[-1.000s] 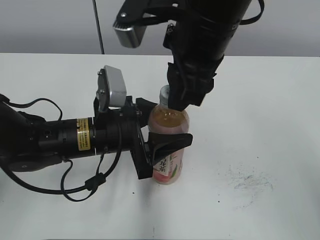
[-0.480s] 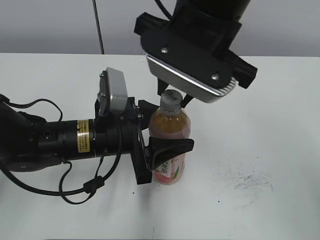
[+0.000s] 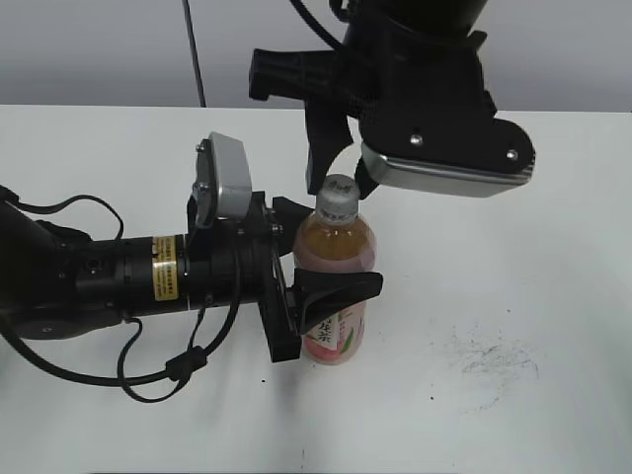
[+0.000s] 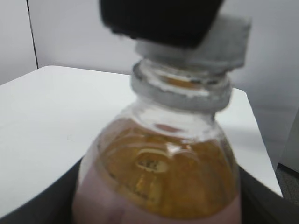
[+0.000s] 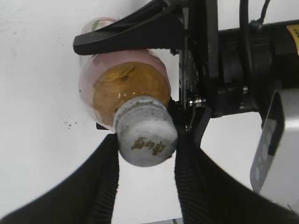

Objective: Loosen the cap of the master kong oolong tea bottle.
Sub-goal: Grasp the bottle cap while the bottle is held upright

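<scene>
My left gripper [image 3: 314, 265] clamps the upright master kong oolong tea bottle [image 3: 334, 281] on the surface [image 3: 513, 296], while my right gripper [image 5: 145, 161] pinches its cap [image 5: 146, 131].

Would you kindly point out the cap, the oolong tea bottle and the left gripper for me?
cap [image 5: 145, 136]: right wrist view, printed top face.
oolong tea bottle [image 3: 334, 245]: exterior view, amber shoulder.
left gripper [image 3: 324, 257]: exterior view, midway between its fingers.

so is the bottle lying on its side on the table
No, the bottle stands upright on the table, with the left pincer clamped around its body and the cap pointing up.
</scene>
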You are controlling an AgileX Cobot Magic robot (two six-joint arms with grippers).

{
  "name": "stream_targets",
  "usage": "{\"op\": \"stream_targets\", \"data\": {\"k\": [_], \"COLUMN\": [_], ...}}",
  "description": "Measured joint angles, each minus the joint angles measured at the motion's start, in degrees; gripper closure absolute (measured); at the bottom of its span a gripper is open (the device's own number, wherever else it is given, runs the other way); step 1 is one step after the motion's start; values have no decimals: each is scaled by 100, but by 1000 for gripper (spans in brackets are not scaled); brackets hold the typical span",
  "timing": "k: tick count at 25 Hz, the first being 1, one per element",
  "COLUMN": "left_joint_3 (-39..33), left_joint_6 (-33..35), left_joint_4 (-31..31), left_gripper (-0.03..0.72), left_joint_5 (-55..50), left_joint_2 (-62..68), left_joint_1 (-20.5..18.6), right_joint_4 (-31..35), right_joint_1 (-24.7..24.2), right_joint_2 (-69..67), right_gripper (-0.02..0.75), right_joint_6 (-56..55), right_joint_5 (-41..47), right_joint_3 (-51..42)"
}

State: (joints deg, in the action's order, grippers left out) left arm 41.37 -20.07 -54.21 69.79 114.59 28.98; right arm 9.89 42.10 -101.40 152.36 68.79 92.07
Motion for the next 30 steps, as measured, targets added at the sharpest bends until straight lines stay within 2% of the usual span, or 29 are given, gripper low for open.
{"op": "stream_targets", "data": {"k": [7,24,30], "left_joint_3": [0,0,5], "left_joint_6": [-6,-31,-131], "left_joint_4": [6,51,177], "left_gripper": [240,240,240], "left_joint_5": [-5,-34,-97], "left_joint_2": [0,0,0], "left_joint_1": [0,6,6], "right_joint_4": [7,-82,195], "right_joint_1": [0,10,29], "right_joint_2": [-5,80,158], "right_gripper": [459,463,464], "right_joint_6": [497,543,959], "right_joint_5": [-13,-15,29], "right_joint_3": [6,-9,-3]}}
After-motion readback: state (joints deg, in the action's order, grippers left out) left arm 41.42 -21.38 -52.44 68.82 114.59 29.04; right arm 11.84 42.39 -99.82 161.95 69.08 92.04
